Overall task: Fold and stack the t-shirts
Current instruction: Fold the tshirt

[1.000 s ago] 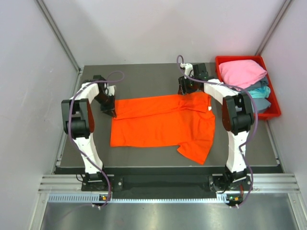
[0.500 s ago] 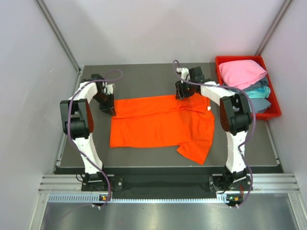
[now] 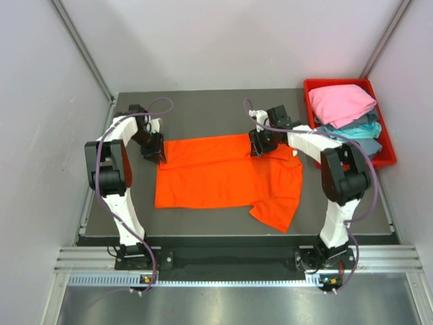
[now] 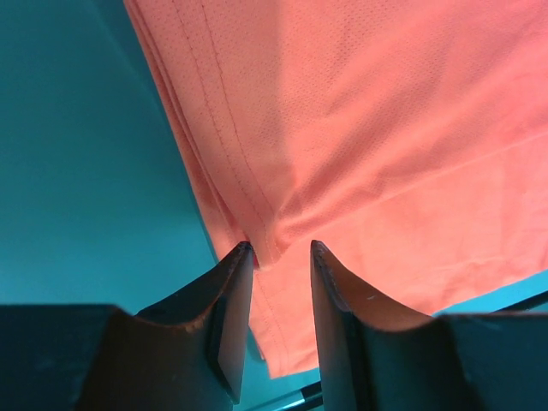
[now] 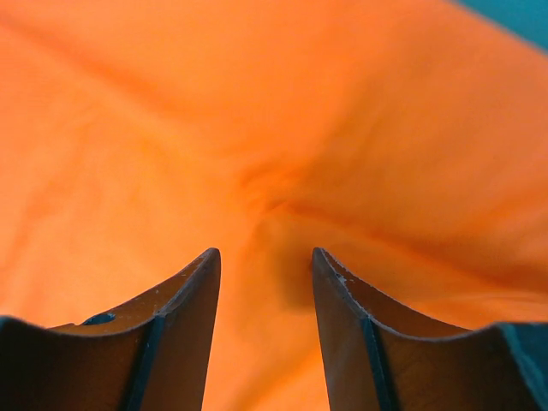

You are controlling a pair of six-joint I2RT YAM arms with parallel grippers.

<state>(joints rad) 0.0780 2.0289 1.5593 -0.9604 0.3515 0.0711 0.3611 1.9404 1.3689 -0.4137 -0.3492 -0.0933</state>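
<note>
A bright orange t-shirt [image 3: 230, 172] lies spread on the dark table, its far edge folded over and one sleeve pointing to the near right. My left gripper [image 3: 157, 154] stands at the shirt's far left corner. In the left wrist view its jaws [image 4: 278, 247] are apart over the stitched hem [image 4: 257, 223], gripping nothing. My right gripper [image 3: 260, 145] is over the far right part of the shirt, near the collar. Its fingers [image 5: 264, 251] stand open just above wrinkled orange cloth [image 5: 257, 111]. More t-shirts, pink [image 3: 342, 101], light teal [image 3: 362, 128] and grey-blue [image 3: 369, 145], are piled in the bin.
A red plastic bin [image 3: 387, 161] sits at the table's far right corner. Grey walls enclose the table on the left, right and far sides. Both arm bases stand at the near edge, with purple cables looping along each arm.
My left gripper's jaws have opened and let go of the shirt's hem. My right gripper has moved a little nearer, onto the shirt by the collar.
</note>
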